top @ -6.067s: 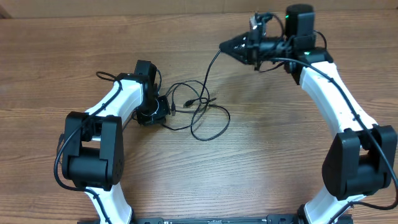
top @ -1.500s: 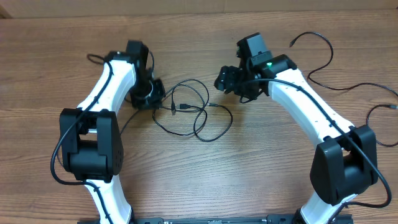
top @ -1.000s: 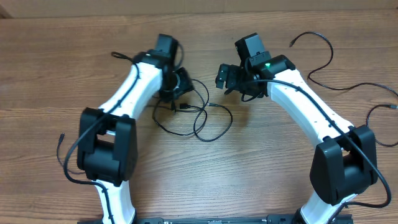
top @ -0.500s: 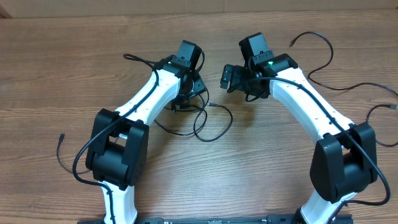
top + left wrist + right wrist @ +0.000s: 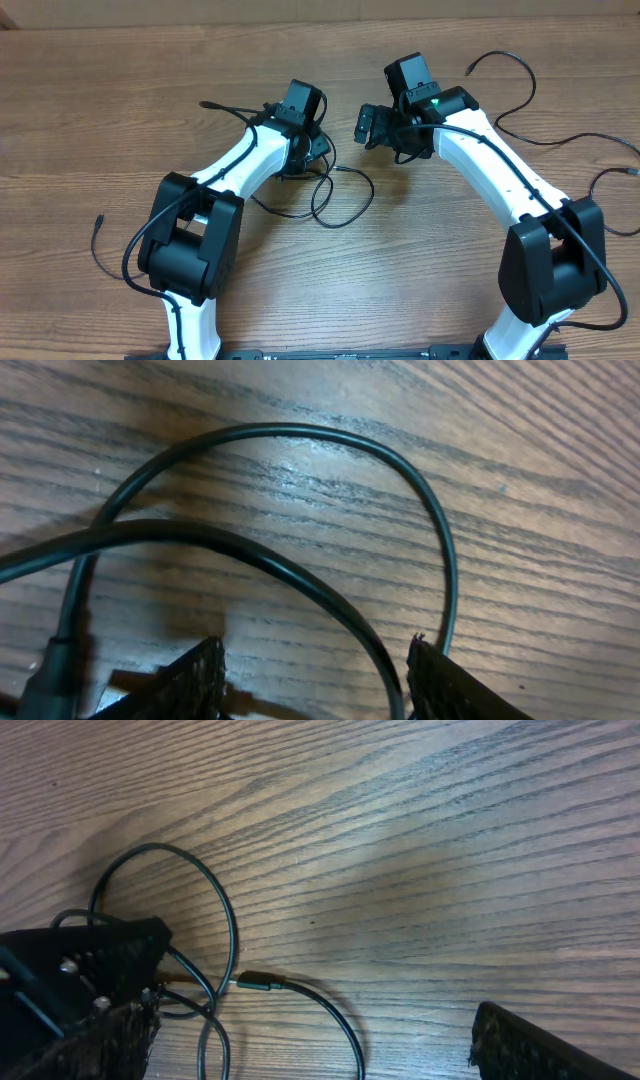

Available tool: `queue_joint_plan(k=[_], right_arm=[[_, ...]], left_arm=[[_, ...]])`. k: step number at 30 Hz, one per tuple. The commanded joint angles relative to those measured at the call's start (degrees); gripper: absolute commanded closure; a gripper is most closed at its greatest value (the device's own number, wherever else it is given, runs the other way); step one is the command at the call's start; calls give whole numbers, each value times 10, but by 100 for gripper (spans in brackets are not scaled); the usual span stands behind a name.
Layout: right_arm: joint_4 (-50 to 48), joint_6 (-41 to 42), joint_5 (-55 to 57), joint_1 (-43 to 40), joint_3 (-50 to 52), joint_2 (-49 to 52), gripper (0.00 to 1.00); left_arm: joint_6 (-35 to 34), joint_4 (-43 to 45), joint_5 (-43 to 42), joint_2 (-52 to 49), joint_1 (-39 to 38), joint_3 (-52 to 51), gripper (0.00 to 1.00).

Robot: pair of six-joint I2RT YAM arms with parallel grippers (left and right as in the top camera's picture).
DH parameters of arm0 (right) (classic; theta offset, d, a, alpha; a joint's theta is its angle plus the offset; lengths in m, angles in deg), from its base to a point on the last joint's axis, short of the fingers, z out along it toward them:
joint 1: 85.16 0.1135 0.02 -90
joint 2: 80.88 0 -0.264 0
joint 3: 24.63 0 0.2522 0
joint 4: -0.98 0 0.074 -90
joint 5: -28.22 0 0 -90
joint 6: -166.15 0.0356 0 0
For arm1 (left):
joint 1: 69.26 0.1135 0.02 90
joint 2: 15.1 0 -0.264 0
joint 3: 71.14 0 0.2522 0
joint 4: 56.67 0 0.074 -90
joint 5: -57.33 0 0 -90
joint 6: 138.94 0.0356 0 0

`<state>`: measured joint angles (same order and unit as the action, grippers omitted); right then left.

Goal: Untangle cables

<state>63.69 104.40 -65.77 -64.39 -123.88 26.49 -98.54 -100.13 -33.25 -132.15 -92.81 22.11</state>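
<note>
The tangle of thin black cables (image 5: 335, 195) lies in loops at the table's middle. My left gripper (image 5: 312, 150) is low over the tangle's upper left part and open. In the left wrist view one cable strand (image 5: 300, 575) runs between the fingertips (image 5: 195, 678), close to the right one, unclamped; a plug (image 5: 55, 670) shows at lower left. My right gripper (image 5: 368, 124) hangs just right of the left one, open wide and holding nothing. Its wrist view shows a plug (image 5: 262, 983) and loops (image 5: 215, 920) below it, with the left gripper (image 5: 85, 960) at the left.
Further loose black cables lie at the right: one curling near the far edge (image 5: 510, 90), others toward the right edge (image 5: 600, 150). A thin cable end (image 5: 98, 222) lies at the left beside the left arm's base. The two grippers are close together.
My left gripper has moved right from the tangle's left side onto its upper loops, near the right gripper. The right gripper has come down and opened wide.
</note>
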Motion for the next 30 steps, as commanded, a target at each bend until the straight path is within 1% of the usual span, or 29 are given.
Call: queue_joint_plan(k=[1,2,3,4,5,6,8,9,10,13,17,19,20,24,27,30], right_arm=[[-2,-5,10,1,1,1,0],[-2,-5,10,1,1,1,0],[-2,-5,10,1,1,1,0],[-2,-5,10,1,1,1,0],[-2,-5,9,1,1,1,0],[-2,-5,10,1,1,1,0],[-2,-5,9,1,1,1,0],[-2,-5,10,1,1,1,0],[-2,-5,10,1,1,1,0],[-5,-16,9,0,1,1,1],[-7,-16,9,0,1,1,2],[-7,-14,9,0,1,1,4],[-7,-11,5,0,1,1,4],[-7,-11,-8,10,1,1,4],[-7,-11,-8,17,2,1,4],[-6,-11,-12,21,2,1,8]], left_arm=[[-8,13,12,2,-2,-18,38],[-8,19,12,2,-2,-22,36],[-8,23,12,2,-2,-26,36],[-8,26,12,2,-2,-29,42],[-8,28,11,2,-2,-31,57],[-8,29,10,2,-2,-32,67],[-8,30,10,2,-2,-32,81],[-7,31,10,2,-2,-31,93],[-5,30,10,2,-1,-29,96],[26,13,-23,21,12,-11,96],[102,-13,-130,73,37,25,96],[124,-33,-184,106,50,44,96],[124,-46,-204,124,58,52,96],[124,-88,-219,195,87,73,96],[124,-99,-219,256,118,74,96],[130,-114,-224,290,142,74,96]])
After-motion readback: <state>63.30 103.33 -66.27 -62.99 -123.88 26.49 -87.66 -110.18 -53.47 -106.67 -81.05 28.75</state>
